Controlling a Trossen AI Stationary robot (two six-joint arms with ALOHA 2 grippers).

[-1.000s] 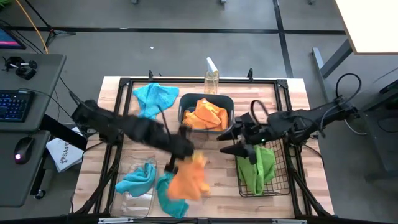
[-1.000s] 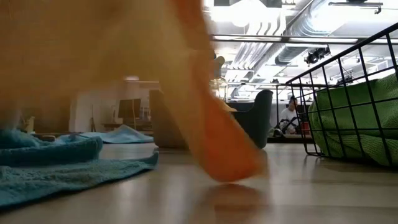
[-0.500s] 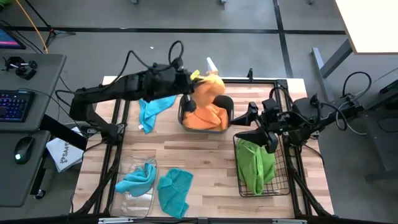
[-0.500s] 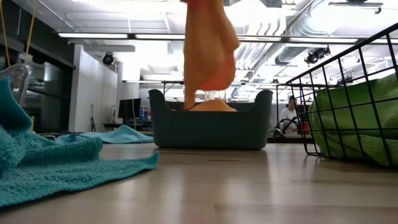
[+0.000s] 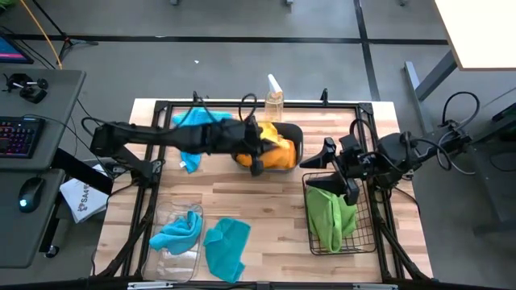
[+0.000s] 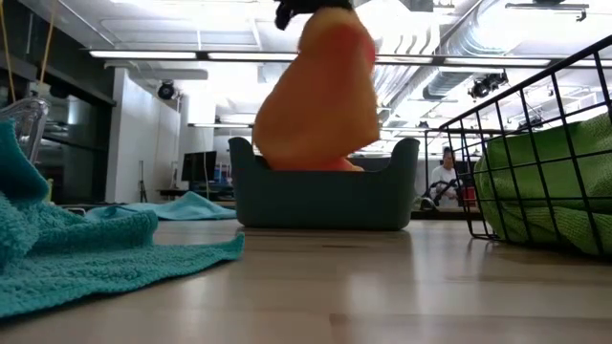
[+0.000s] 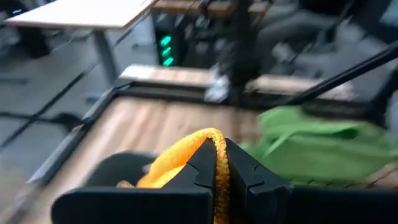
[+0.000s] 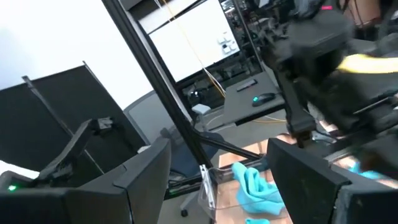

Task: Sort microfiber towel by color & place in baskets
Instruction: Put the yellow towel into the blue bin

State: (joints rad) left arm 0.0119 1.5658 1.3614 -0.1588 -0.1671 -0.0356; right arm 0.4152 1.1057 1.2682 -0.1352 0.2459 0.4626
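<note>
My left gripper (image 5: 256,159) is over the dark teal tub (image 5: 292,133) at the table's far middle, shut on an orange towel (image 5: 276,150) that hangs from it in the low view (image 6: 320,105). The towel's lower end reaches into the tub (image 6: 325,196), where more orange cloth lies. My right gripper (image 5: 334,167) hovers open over the far edge of the black wire basket (image 5: 367,234), which holds green towels (image 5: 332,213). One teal towel (image 5: 177,234) lies in the clear bin (image 5: 161,258). Another (image 5: 226,248) lies on the table beside the bin, and a third (image 5: 197,133) lies by the far left. My left gripper pinches the orange towel between its two shut fingers at a bunched fold (image 7: 211,138) at the towel's top. The towel hangs below the fingers (image 6: 311,10), and its lower end (image 6: 316,161) sits inside the teal tub.
A clear spray bottle (image 5: 274,101) stands at the far edge just behind the tub. A black frame (image 5: 161,109) runs around the tabletop. A teal towel, then bare wood (image 5: 274,217), lies between the clear bin and the wire basket. A desk with a keyboard (image 5: 20,133) is off the table's left.
My left gripper has carried the orange towel up off the near middle of the table and swung it to the far edge, high above the tub. It then came down and slightly nearer, so the towel's lower end is now in the tub. My right gripper drifted slightly right.
</note>
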